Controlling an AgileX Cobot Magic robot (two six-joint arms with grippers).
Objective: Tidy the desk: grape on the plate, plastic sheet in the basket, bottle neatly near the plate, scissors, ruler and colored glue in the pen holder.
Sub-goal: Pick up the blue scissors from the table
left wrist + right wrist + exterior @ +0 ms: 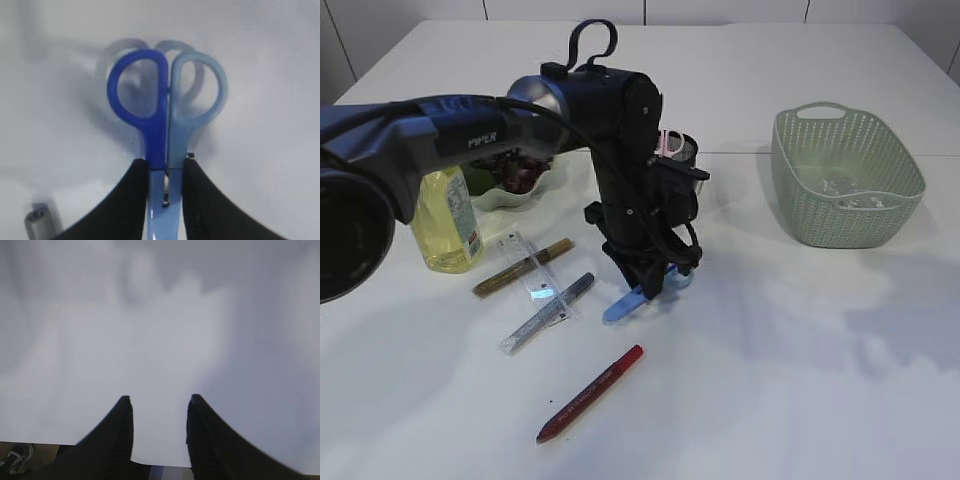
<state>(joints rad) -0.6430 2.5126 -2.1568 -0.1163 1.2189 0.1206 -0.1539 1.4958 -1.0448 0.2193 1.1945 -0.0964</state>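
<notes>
The left gripper (165, 167) was clamped on the scissors (167, 105) just below the handle loops — one loop dark blue, the other pale blue — with a black finger (132, 200) pressed against each side of the shank. In the exterior view the scissors' (625, 305) pale blue end showed beneath the gripper (650, 280), low over the white table (800, 350). The right gripper (159, 410) stood with its fingers apart and nothing between them, above bare table surface.

Left of the scissors lay the clear ruler (535, 270), a gold glue pen (523, 266), a silver glue pen (548, 312) and, nearer, a red glue pen (590, 393). Further left stood the yellow bottle (447, 220), beside the plate (510, 195) — grapes (515, 172) lay on it. The pen holder (678, 150) stood behind the arm. At far right, the green basket (845, 175) held the plastic sheet (845, 192).
</notes>
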